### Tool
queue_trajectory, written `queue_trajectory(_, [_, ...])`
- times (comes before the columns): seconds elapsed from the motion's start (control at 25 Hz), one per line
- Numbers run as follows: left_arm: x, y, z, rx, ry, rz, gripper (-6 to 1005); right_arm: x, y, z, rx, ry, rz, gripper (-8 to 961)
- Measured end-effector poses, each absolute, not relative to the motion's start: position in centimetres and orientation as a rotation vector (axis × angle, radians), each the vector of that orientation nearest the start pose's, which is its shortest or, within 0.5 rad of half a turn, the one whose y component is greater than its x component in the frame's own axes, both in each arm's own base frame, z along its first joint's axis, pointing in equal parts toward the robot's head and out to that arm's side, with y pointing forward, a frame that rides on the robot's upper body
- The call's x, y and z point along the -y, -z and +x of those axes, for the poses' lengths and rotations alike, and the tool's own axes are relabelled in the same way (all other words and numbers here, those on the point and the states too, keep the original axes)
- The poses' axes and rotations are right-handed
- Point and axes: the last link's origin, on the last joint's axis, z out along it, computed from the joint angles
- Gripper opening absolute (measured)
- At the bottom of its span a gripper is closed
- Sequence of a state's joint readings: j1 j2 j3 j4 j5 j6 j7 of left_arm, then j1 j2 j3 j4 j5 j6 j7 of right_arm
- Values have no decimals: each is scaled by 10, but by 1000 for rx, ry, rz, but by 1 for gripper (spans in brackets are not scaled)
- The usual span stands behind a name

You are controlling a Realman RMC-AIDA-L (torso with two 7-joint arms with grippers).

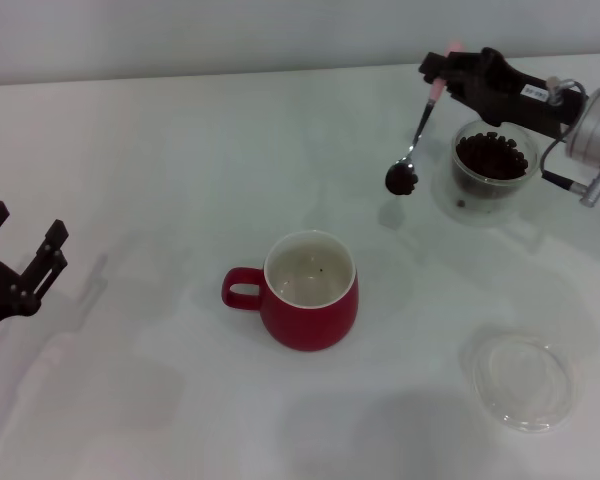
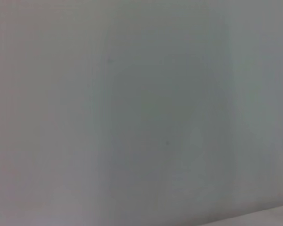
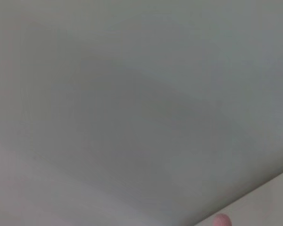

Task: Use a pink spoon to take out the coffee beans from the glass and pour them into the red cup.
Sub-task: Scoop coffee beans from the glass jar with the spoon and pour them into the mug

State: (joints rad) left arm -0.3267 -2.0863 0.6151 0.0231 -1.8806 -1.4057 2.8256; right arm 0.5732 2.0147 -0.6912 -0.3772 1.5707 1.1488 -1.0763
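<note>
A plain white table (image 1: 130,160) meets a pale grey wall (image 1: 230,35) behind.

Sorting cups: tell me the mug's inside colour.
White inside the red cup; head view shows it best.

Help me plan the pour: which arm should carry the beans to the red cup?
Right. The right gripper already holds the pink spoon, loaded with coffee beans, beside the glass. The left gripper sits empty, away from the red cup.

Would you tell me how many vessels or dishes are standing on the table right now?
3. The red cup stands near the middle, the glass of coffee beans is far right beside the right gripper, and a shallow clear dish lies near right. None seem hidden.
</note>
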Motion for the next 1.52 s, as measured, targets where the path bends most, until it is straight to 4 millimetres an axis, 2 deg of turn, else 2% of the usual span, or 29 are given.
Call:
queue_trajectory(0.4, [-261,34,-339,442,754,-1932,699,-382,-1,275,-1775,-1171,-1913,142])
queue_trajectory(0.84, [-261,34,-339,441,756,-1931,699,-374,11,266,-1805,-1181,-1994,142])
queue_trajectory(1.52, [-257,37,-339,461,764,-1930,698,-374,32,247,-1804,-1126,-2116,142])
